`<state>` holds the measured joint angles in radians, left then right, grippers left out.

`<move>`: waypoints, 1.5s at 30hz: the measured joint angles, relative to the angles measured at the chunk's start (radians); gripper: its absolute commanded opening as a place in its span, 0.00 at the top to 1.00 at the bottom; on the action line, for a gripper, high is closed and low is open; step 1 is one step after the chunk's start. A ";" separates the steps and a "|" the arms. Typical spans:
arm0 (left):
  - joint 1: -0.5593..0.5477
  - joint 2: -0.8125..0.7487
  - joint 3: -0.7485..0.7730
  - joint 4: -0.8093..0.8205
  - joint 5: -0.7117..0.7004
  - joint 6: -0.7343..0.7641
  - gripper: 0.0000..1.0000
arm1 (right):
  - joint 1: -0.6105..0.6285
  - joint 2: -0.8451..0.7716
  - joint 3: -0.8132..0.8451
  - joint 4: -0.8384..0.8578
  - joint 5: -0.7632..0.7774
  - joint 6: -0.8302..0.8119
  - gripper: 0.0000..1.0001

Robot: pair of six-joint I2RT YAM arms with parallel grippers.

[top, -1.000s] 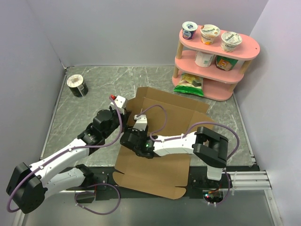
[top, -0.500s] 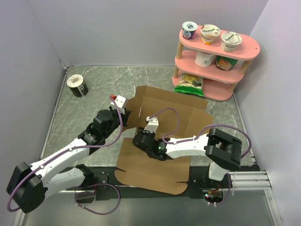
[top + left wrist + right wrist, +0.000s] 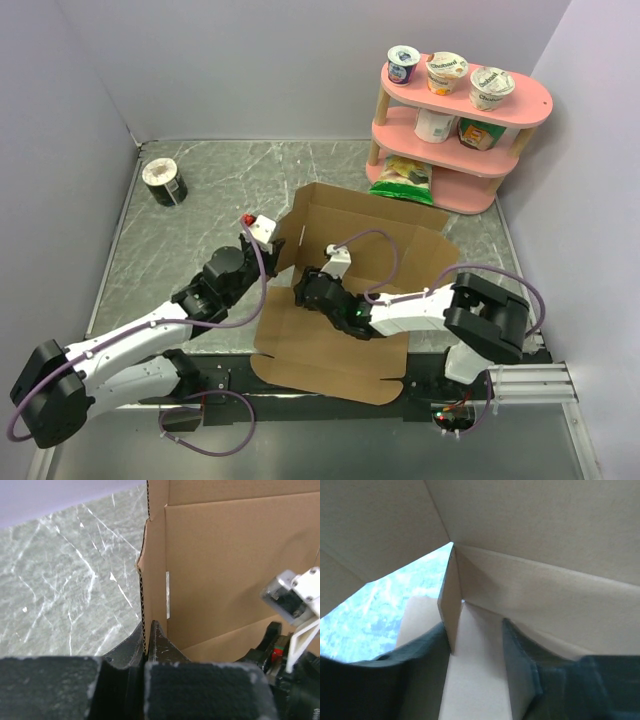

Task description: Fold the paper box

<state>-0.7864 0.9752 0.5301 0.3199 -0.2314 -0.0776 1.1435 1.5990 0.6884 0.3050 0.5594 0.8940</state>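
The paper box [image 3: 345, 350] is a wide brown cardboard sheet on the marble table, its left and back walls raised. My left gripper [image 3: 268, 262] is shut on the edge of the raised left wall; in the left wrist view the corrugated edge [image 3: 145, 605] stands pinched between the jaws of my left gripper [image 3: 146, 640]. My right gripper [image 3: 300, 290] is inside the box by that left wall. In the right wrist view my right gripper [image 3: 472, 650] is open over the cardboard floor [image 3: 475, 690], and a small upright tab [image 3: 449, 605] stands beside its left finger [image 3: 420, 675].
A pink three-tier shelf [image 3: 520, 100] with yogurt cups and small cartons stands at the back right, with a green snack bag [image 3: 403, 178] at its foot. A dark can [image 3: 163, 181] lies at the back left. Lilac walls close in three sides.
The right gripper has slid right and a little farther into the box. The box has shifted right, and its left wall now stands more upright. The left gripper followed, still holding the edge.
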 measured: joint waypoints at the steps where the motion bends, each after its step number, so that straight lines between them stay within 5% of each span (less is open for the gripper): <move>1: -0.012 0.001 -0.004 0.013 -0.016 0.007 0.99 | -0.003 -0.014 -0.006 0.001 -0.005 -0.008 0.19; 3: -0.035 0.001 -0.017 0.034 -0.049 0.014 0.99 | -0.007 -0.056 -0.027 -0.002 -0.014 -0.019 0.06; 6: -0.067 0.008 -0.042 0.065 -0.112 0.012 0.99 | -0.008 -0.166 -0.074 -0.046 -0.025 -0.031 0.00; 13: -0.128 0.037 -0.149 0.193 -0.259 -0.037 0.99 | -0.009 -0.495 -0.080 -0.217 -0.012 -0.031 0.00; 18: -0.175 0.022 -0.214 0.262 -0.332 -0.043 0.99 | -0.010 -0.589 -0.012 -0.307 0.029 -0.021 0.00; 34: -0.251 -0.044 -0.351 0.445 -0.403 -0.040 0.99 | -0.030 -0.317 0.503 -0.455 0.127 -0.193 0.00; 45: -0.309 -0.099 -0.436 0.507 -0.451 -0.059 0.99 | -0.253 -0.173 0.798 -0.605 -0.173 -0.613 0.11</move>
<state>-1.0954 0.8761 0.0944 0.8268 -0.6819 -0.1368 0.8909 1.4261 1.4860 -0.2996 0.3866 0.2813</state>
